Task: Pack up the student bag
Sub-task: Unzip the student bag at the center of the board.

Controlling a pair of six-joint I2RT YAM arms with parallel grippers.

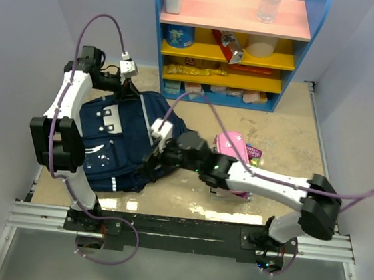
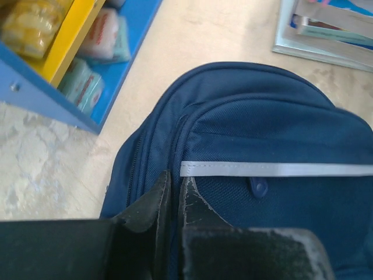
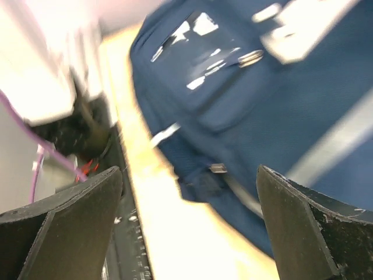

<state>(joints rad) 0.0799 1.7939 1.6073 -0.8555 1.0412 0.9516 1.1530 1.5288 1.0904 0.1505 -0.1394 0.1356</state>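
The student bag (image 1: 117, 139), navy blue with white print and pale stripes, lies flat on the table left of centre. My left gripper (image 1: 121, 93) is at the bag's far top edge. In the left wrist view it (image 2: 175, 178) is shut, its tips pinching a thin strip of the bag's fabric (image 2: 280, 134) beside the zip seam. My right gripper (image 1: 150, 167) hangs over the bag's near right edge. In the blurred right wrist view it (image 3: 192, 192) stands wide open, with nothing between its fingers and the bag (image 3: 245, 105) below.
A pink pencil case (image 1: 232, 147) lies right of the bag, partly behind my right arm. A blue and yellow shelf (image 1: 230, 47) with packets and bottles stands at the back. Books (image 2: 326, 29) lie under the pencil case. White walls close both sides.
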